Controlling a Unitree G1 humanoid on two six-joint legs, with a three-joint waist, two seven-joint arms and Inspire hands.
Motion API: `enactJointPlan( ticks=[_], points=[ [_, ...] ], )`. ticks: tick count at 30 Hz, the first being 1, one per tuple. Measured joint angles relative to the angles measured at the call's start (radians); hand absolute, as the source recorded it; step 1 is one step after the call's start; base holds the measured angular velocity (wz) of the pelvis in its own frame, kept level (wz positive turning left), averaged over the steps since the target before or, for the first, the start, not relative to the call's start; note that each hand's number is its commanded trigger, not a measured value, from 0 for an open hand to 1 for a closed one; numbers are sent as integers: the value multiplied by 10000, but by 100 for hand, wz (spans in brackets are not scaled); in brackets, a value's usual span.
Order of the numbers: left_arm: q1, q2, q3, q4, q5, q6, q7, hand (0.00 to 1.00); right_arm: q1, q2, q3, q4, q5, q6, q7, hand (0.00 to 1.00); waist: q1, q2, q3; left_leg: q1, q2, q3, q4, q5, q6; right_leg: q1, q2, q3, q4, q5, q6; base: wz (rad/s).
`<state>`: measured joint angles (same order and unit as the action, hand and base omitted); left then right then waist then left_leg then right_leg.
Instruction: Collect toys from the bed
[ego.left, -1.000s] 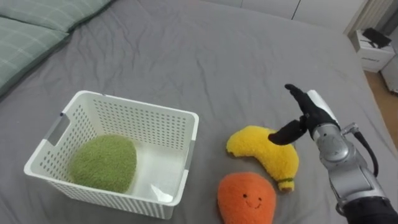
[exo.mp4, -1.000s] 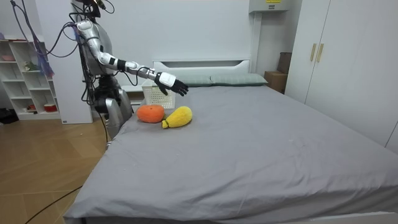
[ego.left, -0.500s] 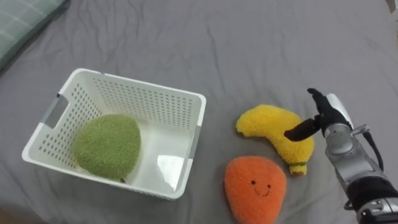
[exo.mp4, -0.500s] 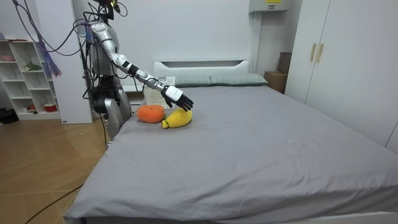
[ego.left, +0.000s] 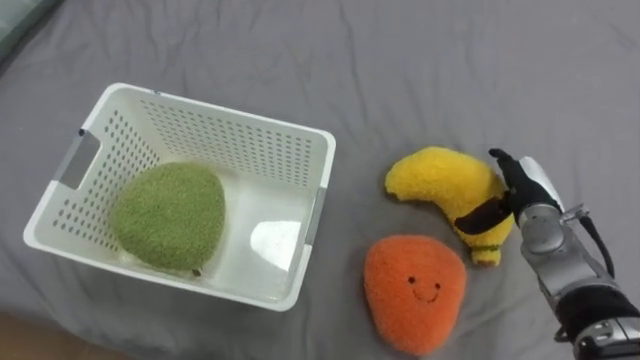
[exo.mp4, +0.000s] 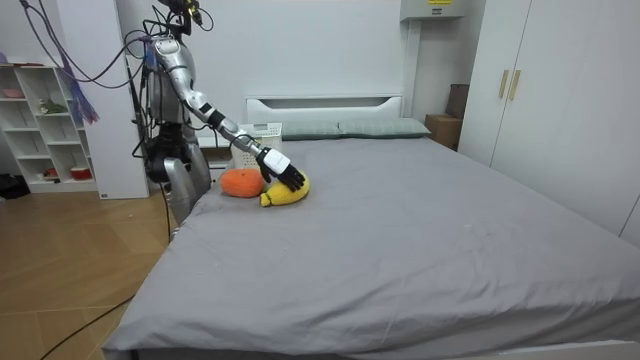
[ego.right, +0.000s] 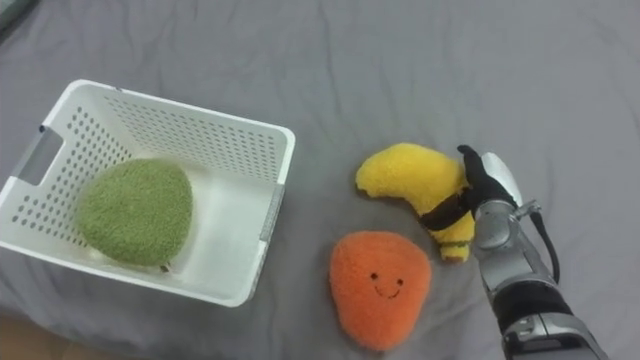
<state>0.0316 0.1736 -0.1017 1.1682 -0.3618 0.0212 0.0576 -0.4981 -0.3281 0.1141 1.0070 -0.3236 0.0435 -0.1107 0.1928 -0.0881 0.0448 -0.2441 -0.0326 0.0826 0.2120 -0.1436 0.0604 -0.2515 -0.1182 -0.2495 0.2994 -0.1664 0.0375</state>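
The yellow banana-shaped plush toy lies on the grey bed, not yet lifted, with your right hand at its stalk end. The dark thumb is laid across the top of it and the fingers reach round the far side, so the hand is open over the toy rather than wrapped well round it. That is your risk, I judge: the hold would sit at the thin end, so the fat curved end may sag and swing as you lift, and soft pile can slip from a shallow pinch. The orange smiling plush toy lies just beside it on the near side and could be dragged along. The white perforated plastic basket, holding a green rounded plush toy, stands off to the left, so your carry must clear its rim.
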Motion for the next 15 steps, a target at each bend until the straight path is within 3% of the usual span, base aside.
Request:
enactJointPlan(
  ticks=[1, 2, 9, 15],
  points=[
    [-116, -10, -19, 3, 0, 2, 2, 0, -133, 1, 60, 53, -9, 0, 13, 98, 3, 33, 26, -209, 1, 32, 87, 1, 2, -246, -17, 31, 143, -5, -9, -9],
    [-209, -38, -24, 6, -2, 3, 2, 0, -270, 0, 92, 112, 0, 0, 15, 100, 35, 57, 41, -365, 4, 114, 127, 9, 13, -467, -28, 37, 257, -14, -25, -12],
    [-447, 23, -666, 162, -484, 12, 104, 0, -944, -234, 554, 373, 110, 4, -482, 100, 56, 150, 97, -657, 24, 276, 234, 9, 14, -897, -44, 14, 526, -37, -71, -6],
    [-613, 24, -1278, 216, -1193, 2, 140, 0, -1220, -233, 727, 804, 31, -1, -614, 100, 95, 356, 220, -929, 28, 291, 305, 9, 15, -1186, -122, -2, 625, -39, -81, 0]
  ],
)
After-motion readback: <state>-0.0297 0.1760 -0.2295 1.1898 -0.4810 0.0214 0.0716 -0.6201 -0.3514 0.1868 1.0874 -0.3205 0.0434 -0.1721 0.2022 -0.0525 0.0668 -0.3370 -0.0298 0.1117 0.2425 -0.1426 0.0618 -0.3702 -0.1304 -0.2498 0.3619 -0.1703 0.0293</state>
